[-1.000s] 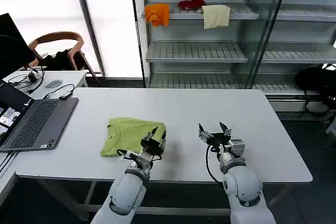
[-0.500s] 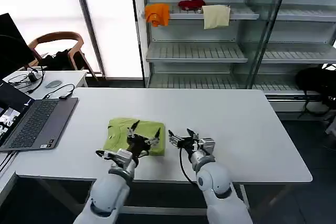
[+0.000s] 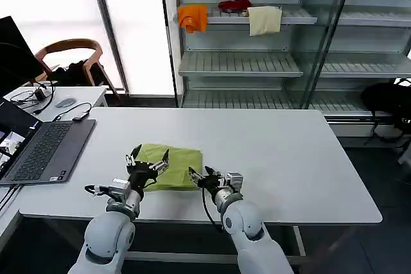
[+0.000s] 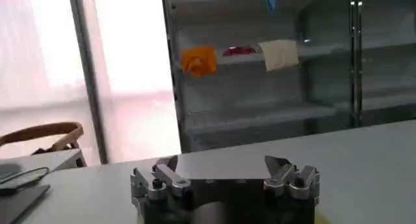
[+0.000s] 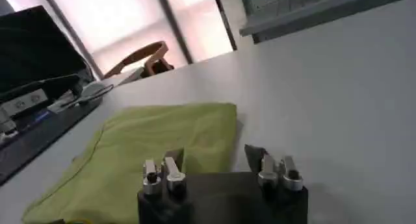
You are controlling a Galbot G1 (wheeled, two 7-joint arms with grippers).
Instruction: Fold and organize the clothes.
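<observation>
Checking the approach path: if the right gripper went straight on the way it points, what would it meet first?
Most likely the T-shirt: the open right gripper points at its near right edge, the fabric lying just ahead on the table. Depth is hard to judge.

both grippers slid toward the robot's left along the near table edge

the left gripper (image 3: 147,160), fingers spread, moved from the t-shirt (image 3: 168,166)'s right edge across to its near left part. the right gripper (image 3: 200,177), also spread, crossed the bare table (image 3: 289,152) and ended at the shirt's near right corner. the shirt's near edge looked flatter.
</observation>
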